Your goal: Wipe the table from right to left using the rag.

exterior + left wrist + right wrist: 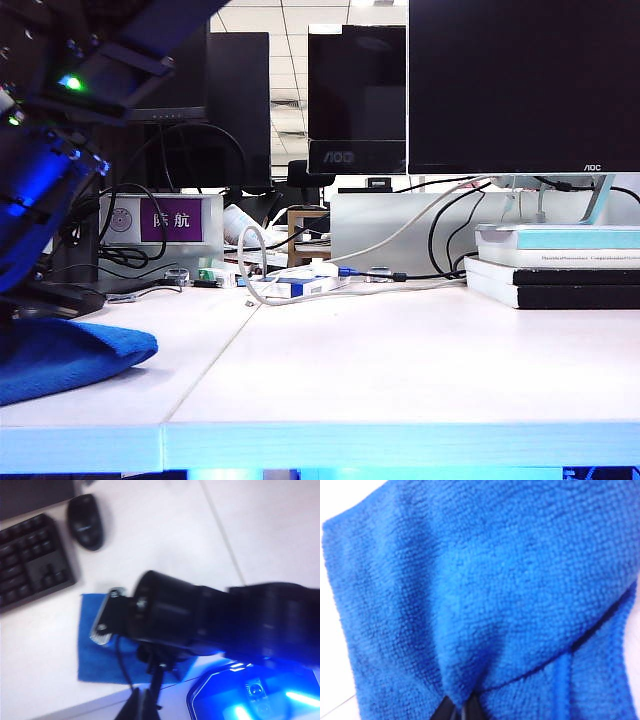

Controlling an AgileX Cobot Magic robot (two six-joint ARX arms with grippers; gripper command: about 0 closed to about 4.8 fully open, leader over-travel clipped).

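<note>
My right gripper [459, 707] pinches the rag [485, 595] on the table [400, 370]; my left gripper [141, 705] is pressed together above.

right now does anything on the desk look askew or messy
The tangled cables and clutter along the back, and the fuzzy bright blue rag: it's bunched into a ridge at the pale table's far left, pinched in the right gripper. The left gripper is shut, empty, above.
</note>
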